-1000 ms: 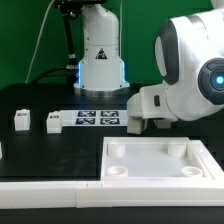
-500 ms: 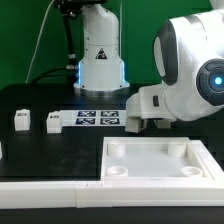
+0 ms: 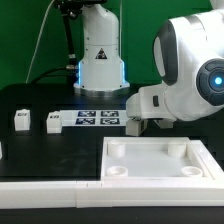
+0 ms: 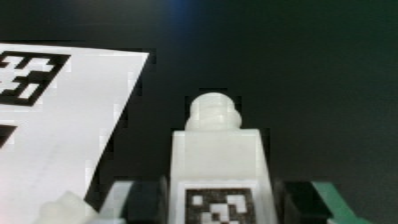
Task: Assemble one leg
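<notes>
Seemingly the grasping step is underway: the end effector (image 4: 224, 198) is straddling the leg (image 4: 217, 160), which is lying near the middle of the tabletop (image 3: 40, 100), just beside the marker board (image 4: 71, 110). Whether it is clamping, I cannot tell. The next move is calling for a straight lift, once the grip is sure.

The white leg (image 4: 217, 165) has a round knob on its end and a black-and-white tag on its face. The gripper (image 4: 217, 205) has a dark finger close on each side of it, though whether it is squeezing, I cannot tell. The marker board (image 4: 71, 110) lies near the leg on the black table (image 4: 302, 60).
</notes>
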`<state>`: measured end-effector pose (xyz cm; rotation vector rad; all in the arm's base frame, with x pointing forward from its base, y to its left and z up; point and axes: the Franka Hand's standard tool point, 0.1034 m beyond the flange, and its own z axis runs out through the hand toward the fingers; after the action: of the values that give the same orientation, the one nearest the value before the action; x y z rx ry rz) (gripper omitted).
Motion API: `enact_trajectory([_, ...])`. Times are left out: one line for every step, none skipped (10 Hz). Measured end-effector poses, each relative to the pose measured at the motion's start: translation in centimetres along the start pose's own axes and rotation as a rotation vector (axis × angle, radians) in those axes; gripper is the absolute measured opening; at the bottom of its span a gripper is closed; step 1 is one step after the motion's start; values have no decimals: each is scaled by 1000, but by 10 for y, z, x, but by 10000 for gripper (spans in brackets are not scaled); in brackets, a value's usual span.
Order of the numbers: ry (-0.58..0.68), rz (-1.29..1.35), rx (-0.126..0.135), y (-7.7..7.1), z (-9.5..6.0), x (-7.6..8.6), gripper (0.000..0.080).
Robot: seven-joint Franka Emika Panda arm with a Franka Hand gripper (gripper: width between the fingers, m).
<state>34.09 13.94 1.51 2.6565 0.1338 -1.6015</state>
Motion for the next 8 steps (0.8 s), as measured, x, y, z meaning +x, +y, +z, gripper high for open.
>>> enact_trajectory([0,0,0,0,0,0,287])
enact_trajectory([2,0,0,0,-1,0,287])
enact_trajectory([3,0,1,0,-1,-1,287])
enact_trajectory([3,1,1,1,-2,-1,288])
enact_trajectory([1,1,1,1,-3,-3,288])
enact_trajectory([1,1,-2,1,-11,-11,288])
enact_trajectory([-1,6,-2,3,-21,-23,288])
enact_trajectory([5,11,-2,5,-32,-35,288])
